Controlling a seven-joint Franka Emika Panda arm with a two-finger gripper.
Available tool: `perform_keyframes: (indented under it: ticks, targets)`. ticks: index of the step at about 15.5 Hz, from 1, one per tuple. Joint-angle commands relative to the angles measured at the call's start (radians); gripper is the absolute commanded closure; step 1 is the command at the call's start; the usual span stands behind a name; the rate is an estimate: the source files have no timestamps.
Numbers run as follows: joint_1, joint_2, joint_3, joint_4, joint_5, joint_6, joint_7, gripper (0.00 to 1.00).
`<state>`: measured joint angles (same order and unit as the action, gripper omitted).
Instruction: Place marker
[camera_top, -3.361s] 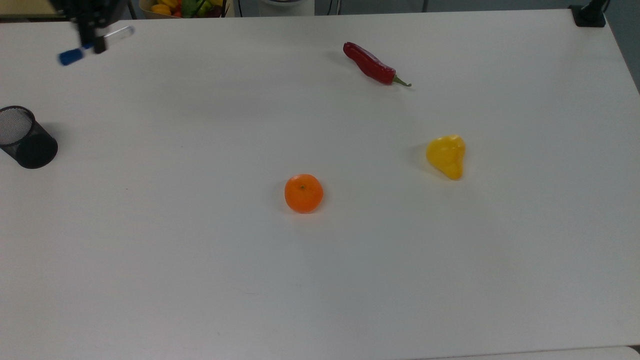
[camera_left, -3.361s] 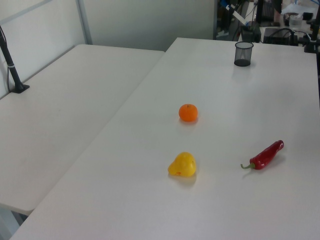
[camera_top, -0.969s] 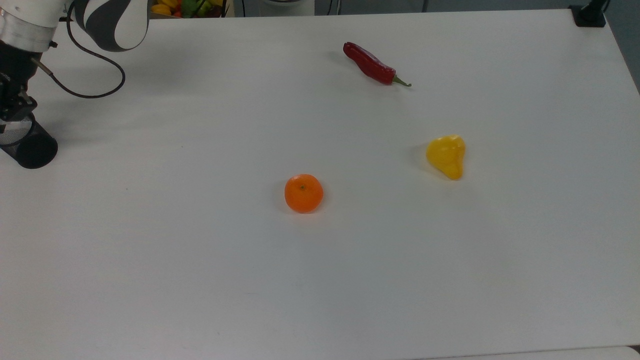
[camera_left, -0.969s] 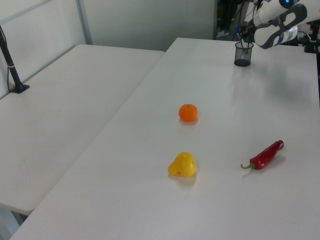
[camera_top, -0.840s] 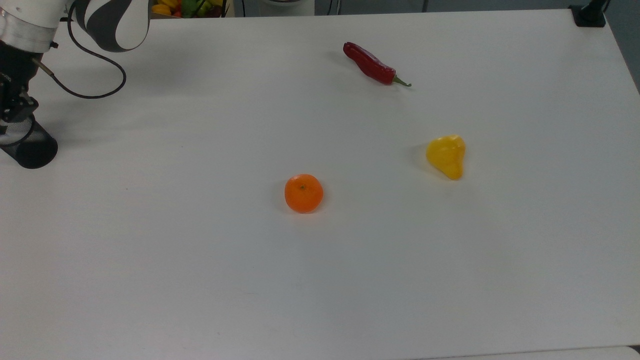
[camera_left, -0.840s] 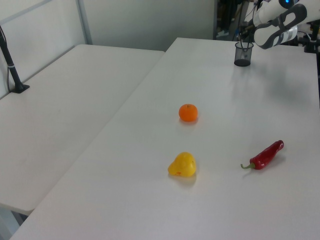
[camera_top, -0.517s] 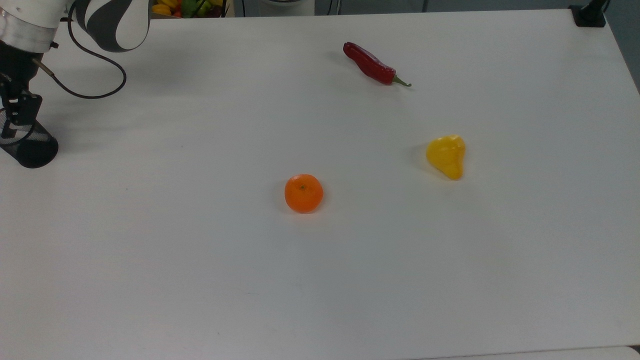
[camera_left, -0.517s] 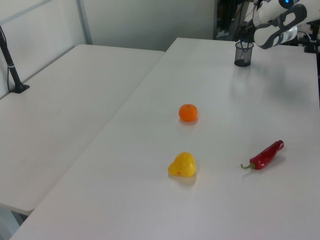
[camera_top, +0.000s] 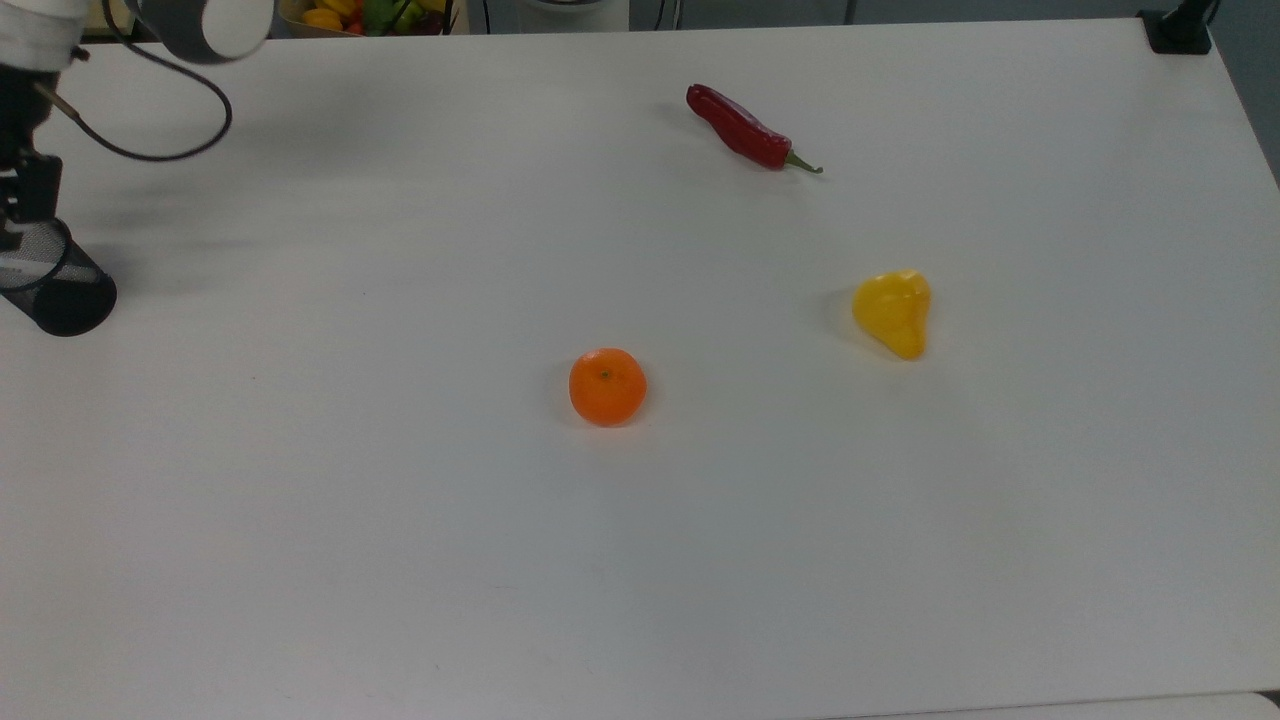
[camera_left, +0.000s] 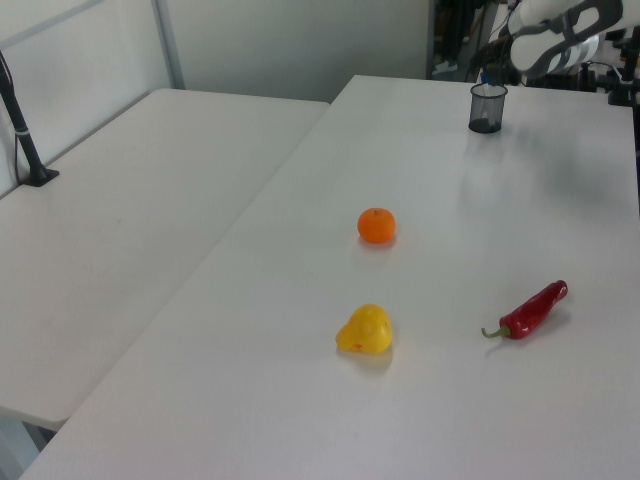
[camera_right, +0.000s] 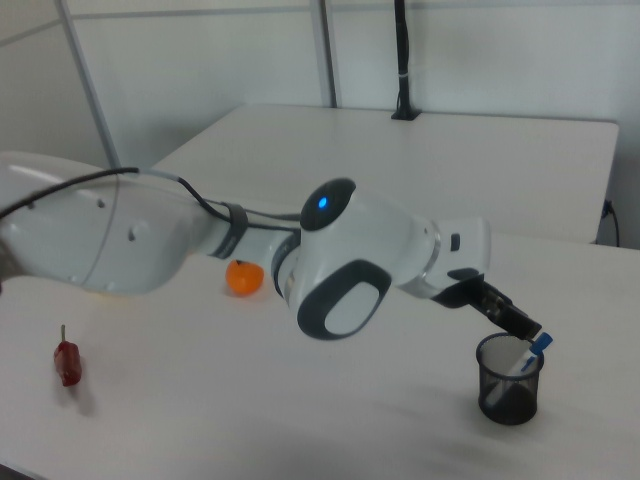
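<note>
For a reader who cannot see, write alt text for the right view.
A white robot arm's claw hovers over a black mesh cup holding a leaning blue-capped marker. Behind on the white table are an orange and red chili.

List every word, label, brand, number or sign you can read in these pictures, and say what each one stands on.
None can be read.
The marker, standing in the black mesh cup, shows no print that can be made out.
The chili, orange, yellow pepper and table bear no text.
</note>
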<state>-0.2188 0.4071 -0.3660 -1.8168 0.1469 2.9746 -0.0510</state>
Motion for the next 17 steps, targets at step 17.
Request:
perform_keyframes:
  ticks: [17]
  targets:
    - [0.018, -0.438, 0.197, 0.269, 0.02, -1.265, 0.137, 0.0]
